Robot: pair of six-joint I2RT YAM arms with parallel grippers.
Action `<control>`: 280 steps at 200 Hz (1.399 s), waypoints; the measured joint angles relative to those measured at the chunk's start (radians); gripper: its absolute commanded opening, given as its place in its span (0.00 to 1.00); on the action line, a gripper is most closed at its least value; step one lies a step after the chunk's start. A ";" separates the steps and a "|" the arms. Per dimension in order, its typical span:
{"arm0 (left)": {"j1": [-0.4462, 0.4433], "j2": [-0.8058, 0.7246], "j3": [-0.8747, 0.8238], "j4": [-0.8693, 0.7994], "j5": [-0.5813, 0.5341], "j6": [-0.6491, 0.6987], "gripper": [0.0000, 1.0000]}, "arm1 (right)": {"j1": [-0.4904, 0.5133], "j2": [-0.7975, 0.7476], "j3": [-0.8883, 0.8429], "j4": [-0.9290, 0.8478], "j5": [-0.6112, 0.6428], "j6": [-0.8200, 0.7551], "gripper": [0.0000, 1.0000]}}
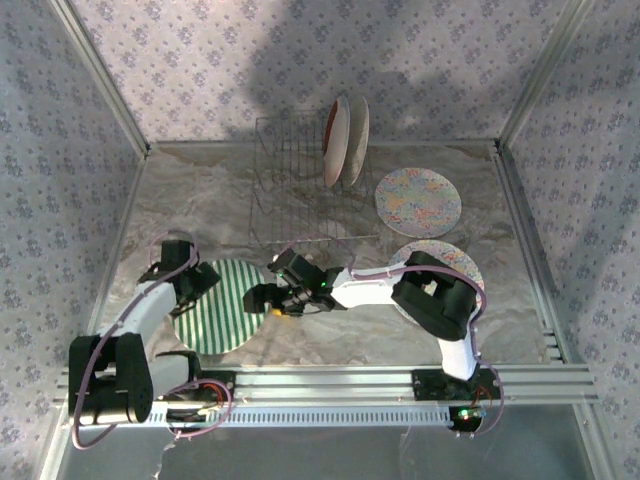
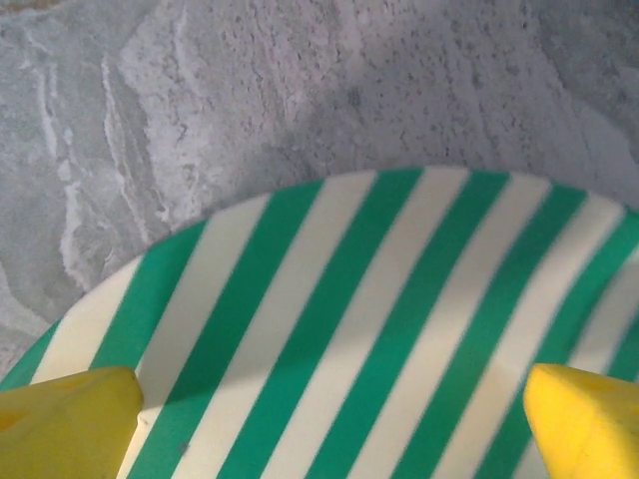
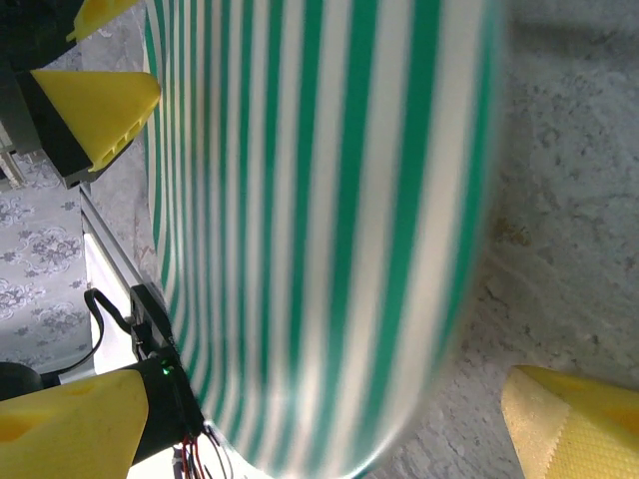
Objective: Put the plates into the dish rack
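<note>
Starting near you, the striped plate (image 1: 222, 303) lies on the bench (image 1: 200, 200). Your left end effector (image 2: 329, 399) and right end effector (image 3: 324, 424) sit at its two edges, both spread wide. Open bench, then the dish rack (image 1: 290, 185) behind.

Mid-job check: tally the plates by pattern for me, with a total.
Green-white striped plate: 1
Mosaic plate, far and near: 2
Upright plate in the dish rack, left and right, pattern unclear edge-on: 2
Total: 5 plates
</note>
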 measured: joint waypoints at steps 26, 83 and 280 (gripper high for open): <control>0.003 0.023 0.006 0.039 0.000 -0.019 0.99 | 0.000 0.000 0.000 0.000 0.000 0.003 0.94; 0.003 0.035 0.008 0.081 0.011 -0.027 0.99 | -0.006 0.000 0.002 -0.004 0.000 0.010 0.90; 0.005 0.055 0.017 0.101 0.012 -0.026 0.99 | 0.015 0.124 0.089 0.069 -0.119 0.206 0.46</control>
